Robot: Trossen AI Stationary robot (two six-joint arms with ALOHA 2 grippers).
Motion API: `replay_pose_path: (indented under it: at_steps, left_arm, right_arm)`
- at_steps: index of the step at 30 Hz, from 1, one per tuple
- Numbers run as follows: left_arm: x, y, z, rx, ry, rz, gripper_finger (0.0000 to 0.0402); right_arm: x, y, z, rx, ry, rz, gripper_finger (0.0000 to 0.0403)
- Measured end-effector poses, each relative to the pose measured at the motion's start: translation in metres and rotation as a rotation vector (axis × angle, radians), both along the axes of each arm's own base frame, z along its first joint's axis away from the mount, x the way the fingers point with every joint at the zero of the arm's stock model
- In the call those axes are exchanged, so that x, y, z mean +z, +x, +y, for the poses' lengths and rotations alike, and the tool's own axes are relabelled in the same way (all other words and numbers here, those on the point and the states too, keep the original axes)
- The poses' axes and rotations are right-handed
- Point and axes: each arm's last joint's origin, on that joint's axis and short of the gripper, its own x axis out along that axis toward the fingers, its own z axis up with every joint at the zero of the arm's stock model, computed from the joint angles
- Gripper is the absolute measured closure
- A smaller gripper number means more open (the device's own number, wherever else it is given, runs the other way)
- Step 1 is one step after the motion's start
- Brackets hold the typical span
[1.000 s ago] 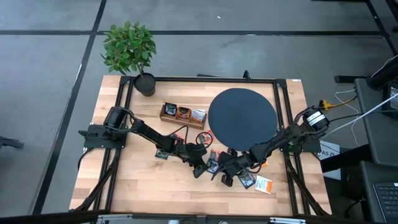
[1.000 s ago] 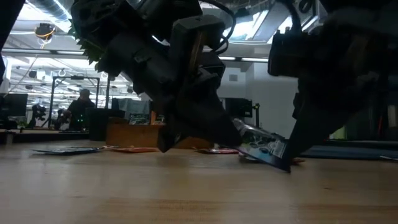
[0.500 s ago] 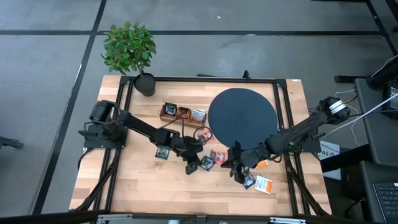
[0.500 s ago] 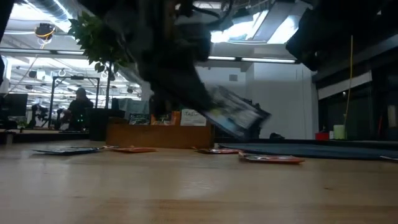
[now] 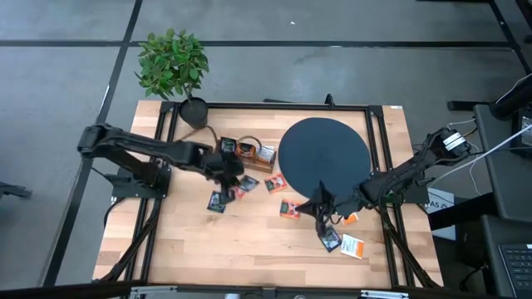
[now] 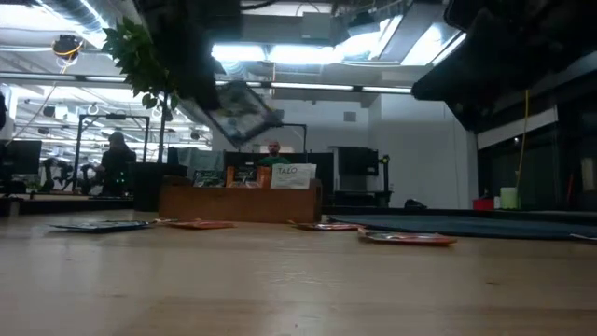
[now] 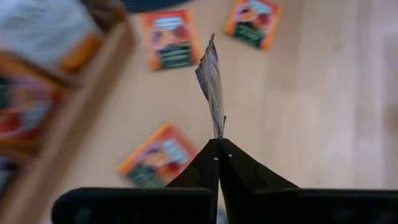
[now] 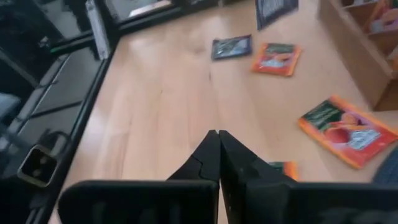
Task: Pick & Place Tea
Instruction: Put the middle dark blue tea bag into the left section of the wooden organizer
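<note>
**Two arms over scattered tea sachets**

Left gripper (image 5: 230, 169), raised just beside the wooden tray (image 5: 244, 154), pinches a dark sachet (image 7: 211, 87) edge-on between closed fingers. Other sachets lie flat on the table (image 5: 191, 241), including a red-orange sachet (image 5: 289, 209). Right gripper (image 5: 319, 209), clenched and empty, hovers near the black disc (image 5: 324, 155).

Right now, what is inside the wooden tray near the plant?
The wooden tray holds upright tea sachets: dark, red-orange and white ones show in its compartments. The left gripper, shut on a dark sachet, is just beside the tray's left end.
</note>
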Motion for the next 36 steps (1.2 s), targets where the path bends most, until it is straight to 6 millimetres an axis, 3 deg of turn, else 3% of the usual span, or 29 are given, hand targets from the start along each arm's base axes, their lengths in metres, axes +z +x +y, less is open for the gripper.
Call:
replay_pose_path:
  at_steps: [6,14,26,36]
  left_arm:
    - [0.016,-0.028,0.023,-0.021,0.138,0.053,0.0398]
    - [0.011,-0.046,0.053,-0.112,0.246,0.216,0.0398]
    - [0.011,-0.057,0.091,-0.208,0.393,0.296,0.0398]
    - [0.01,-0.061,0.104,-0.285,0.443,0.325,0.0398]
  right_arm:
    - [-0.007,-0.004,-0.004,-0.024,0.006,-0.039,0.04]
    - [-0.007,-0.004,-0.007,-0.062,-0.01,-0.042,0.0399]
    - [-0.007,-0.001,-0.014,-0.082,-0.035,-0.041,0.0399]
    - [-0.008,0.004,-0.029,-0.134,-0.062,-0.035,0.0399]
